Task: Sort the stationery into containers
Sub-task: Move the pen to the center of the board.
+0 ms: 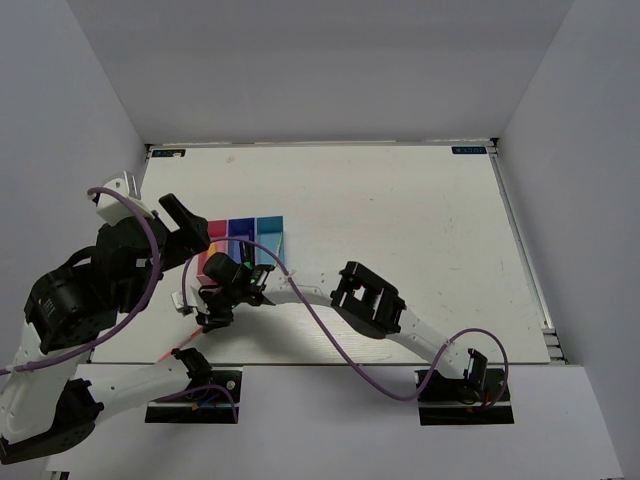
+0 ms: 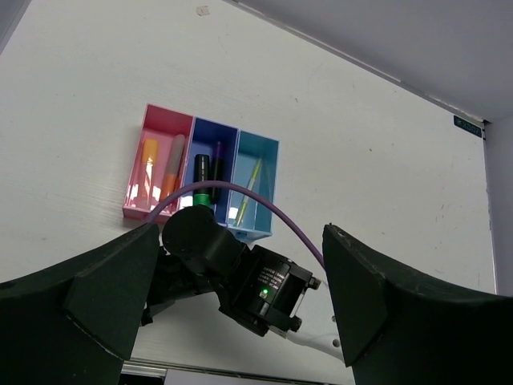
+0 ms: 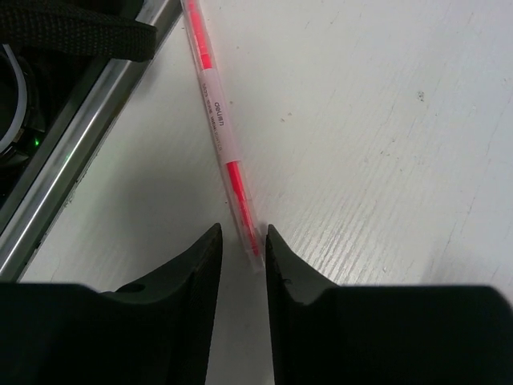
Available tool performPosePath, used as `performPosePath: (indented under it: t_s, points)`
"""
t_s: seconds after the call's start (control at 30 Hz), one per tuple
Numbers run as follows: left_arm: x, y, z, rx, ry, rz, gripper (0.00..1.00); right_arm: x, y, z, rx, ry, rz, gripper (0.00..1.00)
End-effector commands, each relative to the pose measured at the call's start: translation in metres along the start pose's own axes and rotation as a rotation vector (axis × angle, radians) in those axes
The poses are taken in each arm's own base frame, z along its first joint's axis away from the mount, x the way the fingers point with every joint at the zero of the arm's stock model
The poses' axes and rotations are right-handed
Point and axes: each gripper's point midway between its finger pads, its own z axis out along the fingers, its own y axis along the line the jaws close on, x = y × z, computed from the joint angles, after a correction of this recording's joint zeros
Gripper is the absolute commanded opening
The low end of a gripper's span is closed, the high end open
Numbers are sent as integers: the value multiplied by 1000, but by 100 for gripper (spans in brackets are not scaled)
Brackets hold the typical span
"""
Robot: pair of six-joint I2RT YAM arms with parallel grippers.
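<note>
The three joined bins, pink-red (image 2: 138, 184), dark blue (image 2: 227, 138) and light blue (image 2: 269, 172), stand left of centre (image 1: 243, 238). The pink-red bin holds an orange marker (image 2: 147, 160) and a pinkish one (image 2: 173, 160). The dark blue bin holds a green marker (image 2: 200, 178) and a purple one (image 2: 217, 159). The light blue bin holds a thin yellowish pen (image 2: 250, 184). A thin clear pen with a pink-red core (image 3: 218, 120) lies by the near left table edge (image 1: 178, 345). My right gripper (image 3: 243, 233) is low over it, jaws narrow, with the pen's end between them and a gap still showing. My left gripper (image 2: 240, 241) is wide open, empty and raised.
A metal rail (image 3: 72, 160) runs along the table edge just left of the pen. The right arm's wrist (image 2: 268, 289) and its purple cable (image 2: 264, 210) lie below my left gripper, in front of the bins. White walls surround the table.
</note>
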Motion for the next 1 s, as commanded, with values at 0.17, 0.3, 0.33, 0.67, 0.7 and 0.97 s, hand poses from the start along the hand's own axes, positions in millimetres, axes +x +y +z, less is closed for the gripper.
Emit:
performPosePath:
  t_s: [0.17,0.3,0.33,0.67,0.7,0.97]
  points:
    - [52,89,-26,-229,234,310,93,59,19,-4,-4,155,87,17]
    - [56,91,-26,-230,236,299,93,68,21,-16,18,194,110,10]
    - [57,92,-27,-229,239,301,93,71,21,-19,21,202,121,9]
    - [69,94,-24,-206,247,270,93,94,41,-72,30,285,200,0]
    - [70,95,-25,-203,246,270,93,92,40,-80,43,288,202,0]
    - [77,88,-20,-165,254,264,93,136,78,-132,60,414,282,10]
